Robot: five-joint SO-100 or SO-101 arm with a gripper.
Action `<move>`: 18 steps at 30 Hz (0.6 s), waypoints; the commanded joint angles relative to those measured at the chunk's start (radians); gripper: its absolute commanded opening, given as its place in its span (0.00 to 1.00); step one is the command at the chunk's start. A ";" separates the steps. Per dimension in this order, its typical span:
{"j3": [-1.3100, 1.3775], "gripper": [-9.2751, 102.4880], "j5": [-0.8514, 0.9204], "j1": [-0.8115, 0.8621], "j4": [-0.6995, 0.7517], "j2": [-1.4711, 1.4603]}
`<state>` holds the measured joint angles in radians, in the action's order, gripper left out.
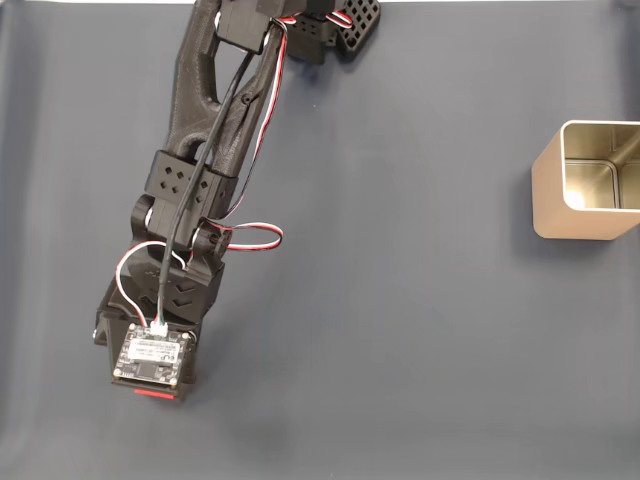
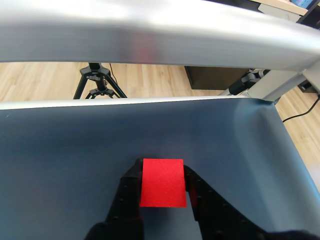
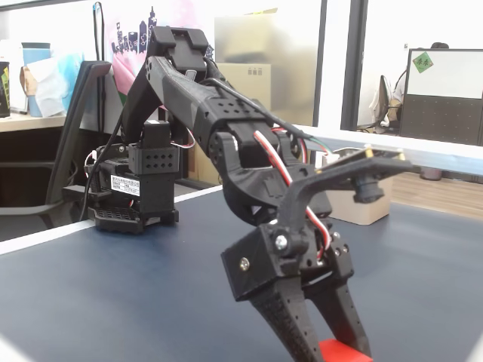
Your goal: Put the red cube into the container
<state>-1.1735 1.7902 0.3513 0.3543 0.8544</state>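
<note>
In the fixed view from above, the black arm (image 1: 215, 130) runs from the 12 o'clock edge down toward 7 o'clock, ending at a small circuit board (image 1: 153, 357) on the wrist. A sliver of the red cube (image 1: 158, 394) peeks out just below that board, at about 7 o'clock on the dark blue mat (image 1: 400, 300). Well apart from it, at 3 o'clock, stands the container (image 1: 575, 205), a square pale metal tin, open at the top with a shiny inside.

In the wrist view the gripper (image 2: 162, 187) sits at 6 o'clock with the cube between its two black fingers (image 2: 129, 192); the jaws close in on the cube's two opposite side faces, though whether they already press it I cannot tell.

In the low fixed view the cube (image 3: 343, 352) rests on the mat at 5 o'clock, between the fingertips.

The cube looks light, stiff and matte, so not slippery; flat opposite faces, pinched near mid-height, should give a steady hold.
</note>
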 commanded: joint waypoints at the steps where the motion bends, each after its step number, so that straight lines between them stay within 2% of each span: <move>1: 0.008 0.11 -0.017 -0.011 0.005 0.057; 5: 0.008 0.10 -0.035 -0.014 0.035 0.081; 10: 0.005 0.08 -0.069 -0.048 0.195 0.193; 18: -0.160 0.08 -0.115 -0.229 0.362 0.483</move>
<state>-1.3254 1.6981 0.1764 0.6765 1.1904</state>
